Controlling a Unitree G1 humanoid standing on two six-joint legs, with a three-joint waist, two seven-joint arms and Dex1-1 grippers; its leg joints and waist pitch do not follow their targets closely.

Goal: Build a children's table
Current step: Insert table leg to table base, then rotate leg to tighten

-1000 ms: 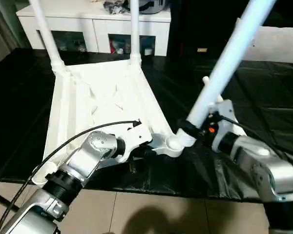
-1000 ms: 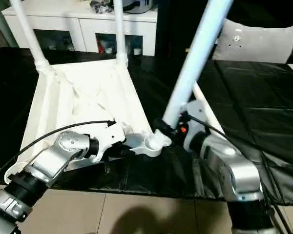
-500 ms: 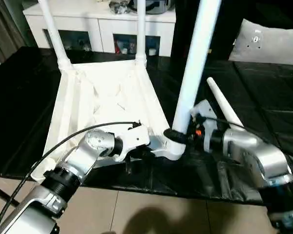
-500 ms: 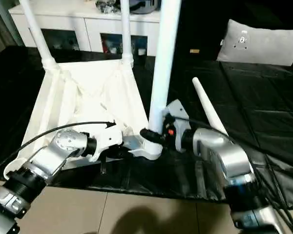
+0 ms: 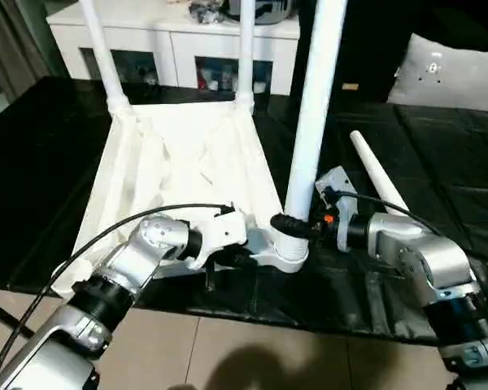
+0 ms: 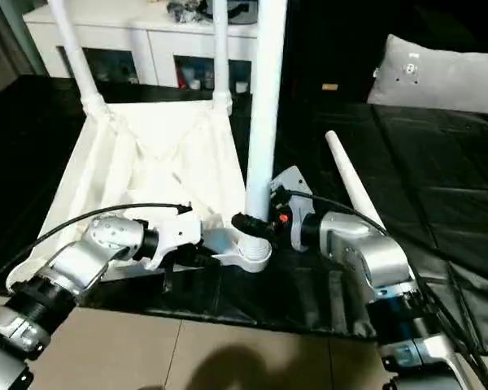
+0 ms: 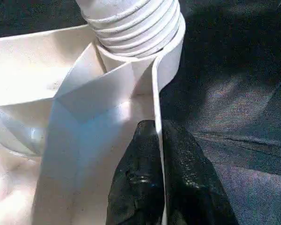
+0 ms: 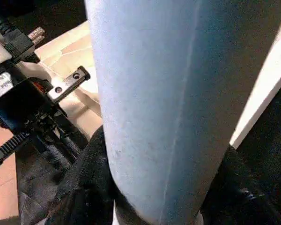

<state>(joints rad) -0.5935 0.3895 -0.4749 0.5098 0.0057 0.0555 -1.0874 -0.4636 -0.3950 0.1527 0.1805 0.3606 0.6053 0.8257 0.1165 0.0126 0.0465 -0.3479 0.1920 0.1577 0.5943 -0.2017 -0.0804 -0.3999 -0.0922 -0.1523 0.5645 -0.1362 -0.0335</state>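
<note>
The white tabletop [image 5: 179,162] lies upside down on a black-covered surface, ribs up. Two white legs [image 5: 104,57] [image 5: 246,49] stand upright in its far corners. A third leg [image 5: 313,97] stands nearly upright in the near right corner socket [image 5: 286,253], its threaded end [image 7: 131,23] seated in the socket. My right gripper [image 5: 295,224] is shut on this leg just above the socket, black fingers [image 8: 84,187] wrapped around it. My left gripper [image 7: 157,173] is shut on the tabletop's thin rim beside that socket. A fourth leg [image 5: 376,175] lies on the black cover to the right.
A white cabinet with glass doors [image 5: 187,36] stands behind the work surface, with clutter on top. A grey cushion [image 5: 447,69] rests at the back right. The surface's front edge drops to tiled floor [image 5: 228,349] just below my arms.
The right gripper swung the held leg from leaning right to nearly upright in the near right corner socket. The left gripper kept its hold on the rim. The camera shifted slightly.
</note>
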